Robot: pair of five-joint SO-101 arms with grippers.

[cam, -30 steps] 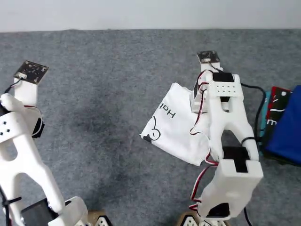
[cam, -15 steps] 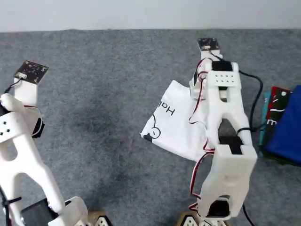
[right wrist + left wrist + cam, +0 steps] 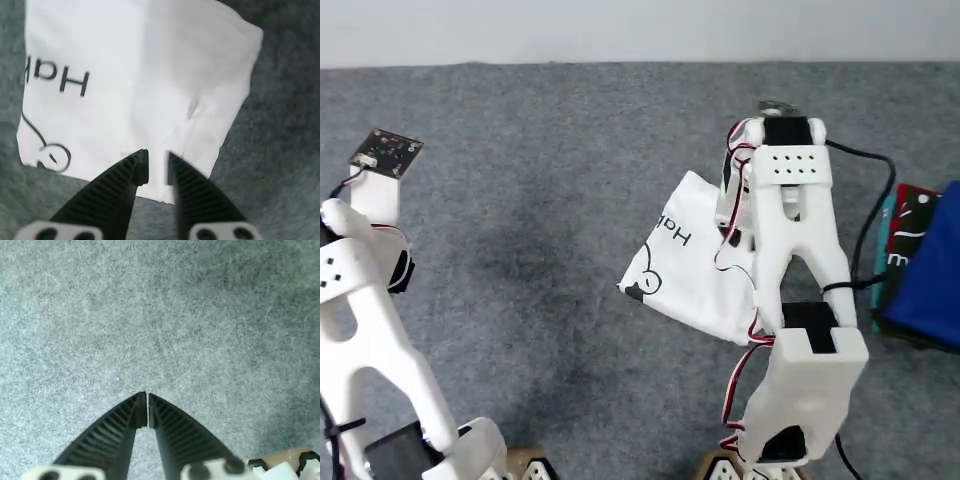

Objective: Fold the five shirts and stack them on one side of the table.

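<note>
Your right arm (image 3: 788, 230) has lifted slightly over the last second. Its wrist has also tipped over, so the small board that showed at the top of the arm now sits tucked under the white bracket. The white shirt (image 3: 685, 265) has not gone with it. It lies folded at centre-right of the high view, its printed corner pointing to the lower left exactly as it did before. Read this as the arm resetting over the cloth, not dragging it.

The right gripper (image 3: 156, 159) hangs over the shirt's edge with its jaws a narrow slit apart, and white cloth shows through the gap. Nothing looks pinched, though you cannot tell from here whether the tips touch the fabric.

The left gripper (image 3: 148, 401) is closed tip to tip on nothing, above bare grey carpet (image 3: 160, 305). The left arm (image 3: 365, 290) has stayed parked at the far left of the high view.

At the right edge of that view, the blue shirt (image 3: 925, 270) tops the stack, with a red layer (image 3: 910, 222) peeking out beneath it. The white shirt lies near the stack but apart from it.

This shirt looks folded, so what likely remains is carrying it onto the pile. Take a bite that gathers every layer at the edge, or the fold may fall open on the lift.
</note>
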